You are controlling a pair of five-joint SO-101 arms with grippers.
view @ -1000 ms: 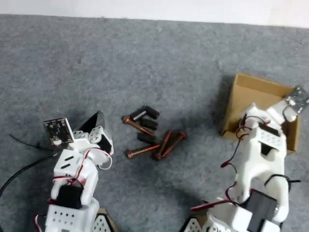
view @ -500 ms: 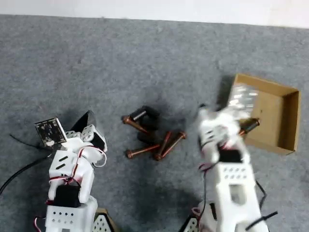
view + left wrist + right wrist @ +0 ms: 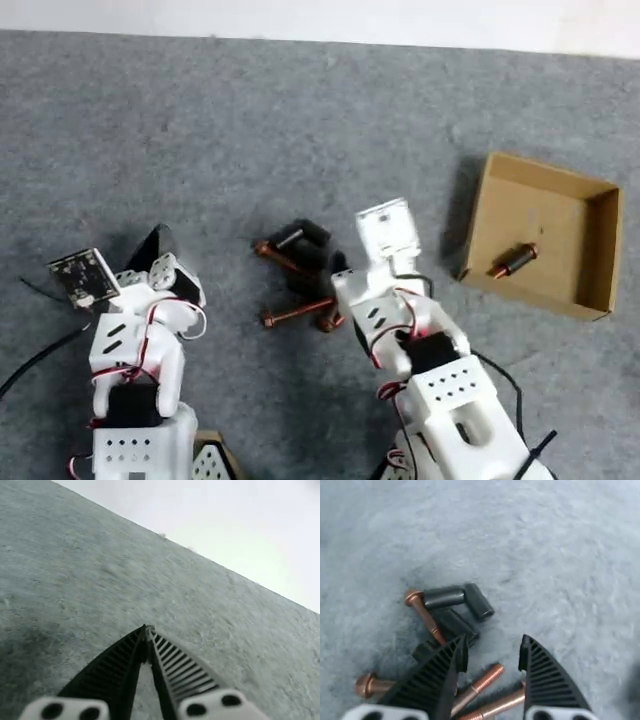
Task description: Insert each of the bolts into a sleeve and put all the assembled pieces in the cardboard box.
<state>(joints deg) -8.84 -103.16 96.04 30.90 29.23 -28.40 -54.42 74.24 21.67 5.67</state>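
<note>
hovering right hand (image 3: 492,647) released over copper bolts (image 3: 482,677), black cylindrical sleeves (image 3: 443,598) | left hand (image 3: 146,629) clenched above grey felt (image 3: 90,575)

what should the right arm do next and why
Probably lower the right gripper so its open fingers straddle the copper-coloured metal bolt beneath, then close. One assembled piece already lies in the brown cardboard box; black cylindrical sleeves lie loose nearby.

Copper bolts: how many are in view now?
5. Four copper bolts lie loose among the black cylindrical sleeves, two of them beneath the open right gripper. The fifth, sleeved, lies in the brown cardboard box. Others may be hidden.
</note>
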